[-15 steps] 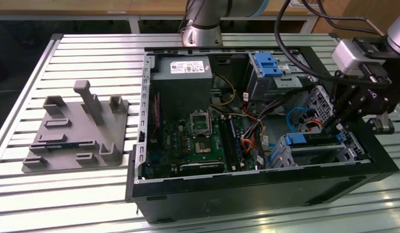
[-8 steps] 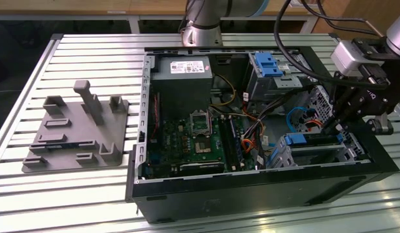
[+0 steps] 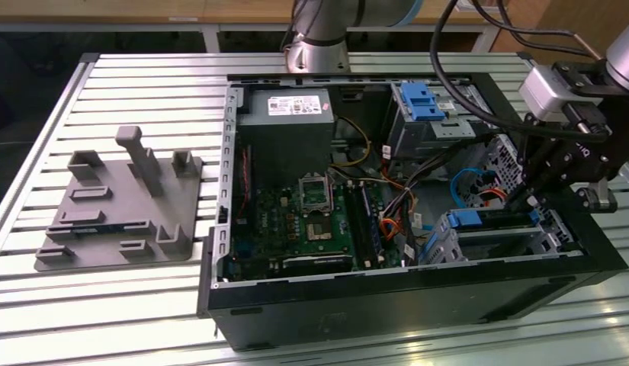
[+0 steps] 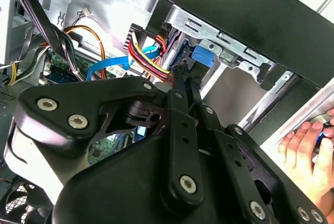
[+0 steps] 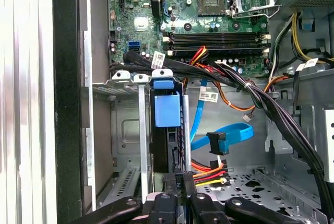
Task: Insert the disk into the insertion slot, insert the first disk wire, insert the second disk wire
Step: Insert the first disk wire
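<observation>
The disk (image 5: pixel 167 110), framed by its blue carrier, sits inside the silver insertion slot (image 5: pixel 141 130) at the case's corner, on the exterior view's right (image 3: pixel 487 221). My gripper (image 5: pixel 182 178) hangs just behind the disk's rear end, shut on the black plug of a red, yellow and black disk wire (image 5: pixel 211 173). In the second wrist view the fingertips (image 4: pixel 181 75) pinch that wire bundle (image 4: pixel 148 57) next to the carrier's blue tab (image 4: pixel 203 57). A flat blue disk wire (image 5: pixel 229 132) with its dark plug hangs loose beside it. In the exterior view the gripper (image 3: pixel 520 200) reaches down into the cage (image 3: pixel 497 240).
Black cable bundles (image 5: pixel 271 104) cross above the slot. A taller grey cage with a blue clip (image 3: pixel 421 103), the power supply (image 3: pixel 289 114) and the motherboard (image 3: pixel 314 221) fill the case. A grey fixture plate (image 3: pixel 121 206) lies on the slatted table. A person's hand (image 4: pixel 305 145) rests outside the case wall.
</observation>
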### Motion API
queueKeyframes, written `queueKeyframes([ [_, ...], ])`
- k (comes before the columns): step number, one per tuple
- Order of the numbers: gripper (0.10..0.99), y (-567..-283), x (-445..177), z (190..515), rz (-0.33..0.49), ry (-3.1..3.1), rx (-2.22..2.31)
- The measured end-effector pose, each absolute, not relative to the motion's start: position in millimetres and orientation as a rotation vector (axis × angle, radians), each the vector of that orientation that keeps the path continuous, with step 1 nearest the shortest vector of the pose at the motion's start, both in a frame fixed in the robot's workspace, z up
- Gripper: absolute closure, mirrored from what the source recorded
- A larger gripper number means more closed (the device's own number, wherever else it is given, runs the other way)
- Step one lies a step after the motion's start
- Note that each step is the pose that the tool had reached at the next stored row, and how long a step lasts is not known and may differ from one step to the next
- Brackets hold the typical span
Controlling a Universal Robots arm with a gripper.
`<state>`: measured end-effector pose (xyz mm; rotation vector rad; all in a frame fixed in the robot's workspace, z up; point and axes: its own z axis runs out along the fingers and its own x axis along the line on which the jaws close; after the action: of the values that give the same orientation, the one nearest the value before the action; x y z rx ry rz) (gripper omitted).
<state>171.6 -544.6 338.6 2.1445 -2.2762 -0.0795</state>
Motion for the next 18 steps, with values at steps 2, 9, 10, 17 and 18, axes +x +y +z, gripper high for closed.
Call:
queueKeyframes([
  [2, 0.922, -544.6, 171.6, 338.2, -0.08, -2.276, 2.145],
  [9, 0.922, -544.6, 171.6, 336.6, -0.08, -2.276, 2.144],
  [10, 0.922, -544.6, 171.6, 336.4, -0.079, -2.276, 2.145],
  [17, 0.922, -544.6, 171.6, 334.7, -0.079, -2.276, 2.145],
  [18, 0.922, -544.6, 171.7, 334.5, -0.079, -2.276, 2.145],
])
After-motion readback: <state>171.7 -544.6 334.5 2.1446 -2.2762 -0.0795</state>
